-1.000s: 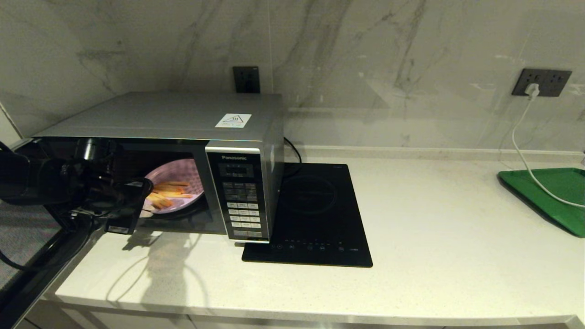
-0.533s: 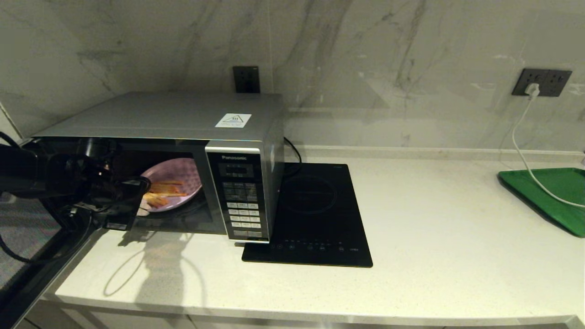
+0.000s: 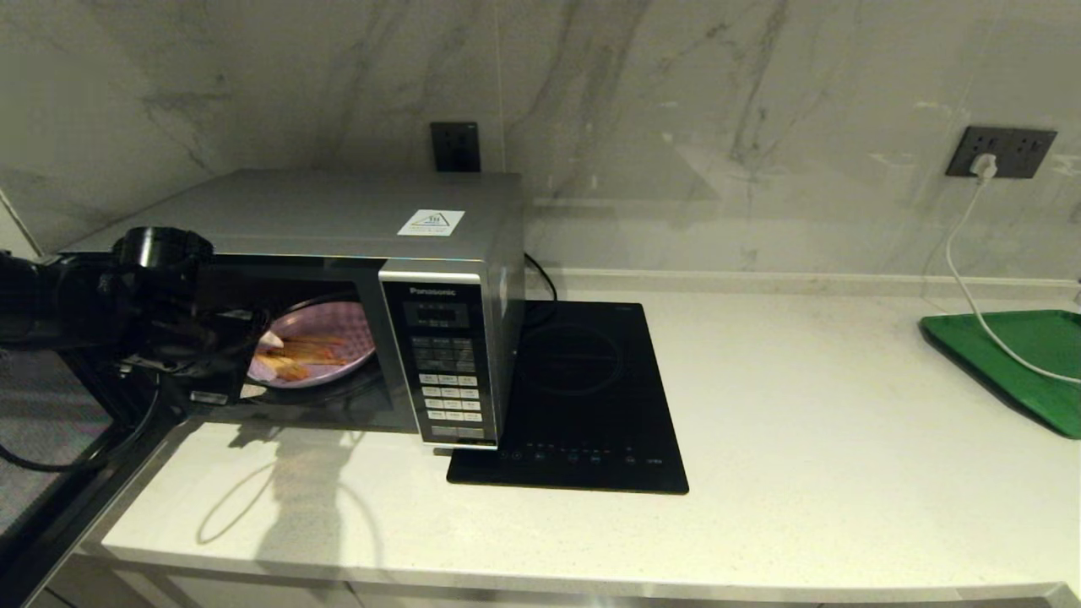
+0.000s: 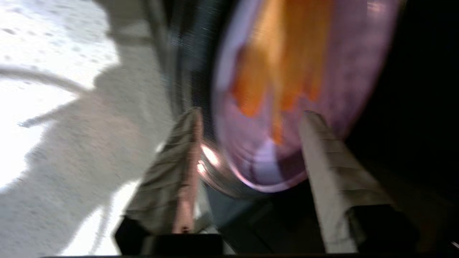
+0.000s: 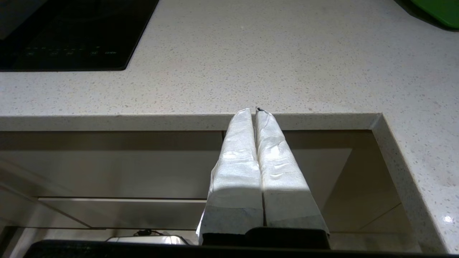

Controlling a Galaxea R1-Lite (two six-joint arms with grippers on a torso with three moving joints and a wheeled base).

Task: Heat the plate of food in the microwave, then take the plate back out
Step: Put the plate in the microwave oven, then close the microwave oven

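Dominating the left of the counter point(image 3: 760, 405), the microwave point(image 3: 338, 211) stands with its door swung open to the near left, its cavity facing the robot. That open mouth is where the left arm comes in from the left edge, its gripper tilted steeply down; there is little headroom under the cavity roof. To the microwave's right lies a flat black induction hob point(image 3: 574, 397), touching or nearly touching its base, and at the far right edge a green tray point(image 3: 1022, 363) with a white cable draped across it; neither has any part in this step.

Inside the cavity sits the plate of food point(image 3: 325, 346), lilac, with the orange fries heaped toward its left side. It appears to rest on the turntable, roughly level.

At the cavity's mouth is the left gripper point(image 4: 251, 118). Its fingers point(image 4: 315, 143) are spread apart, one on each side of the plate's near-left rim, so the rim sits between them without being pinched. Whether either pad touches the plate I cannot tell.

The right gripper point(image 5: 255, 111) is parked below the counter's near edge, its two padded fingers pressed together on nothing – kept clear of the working side.
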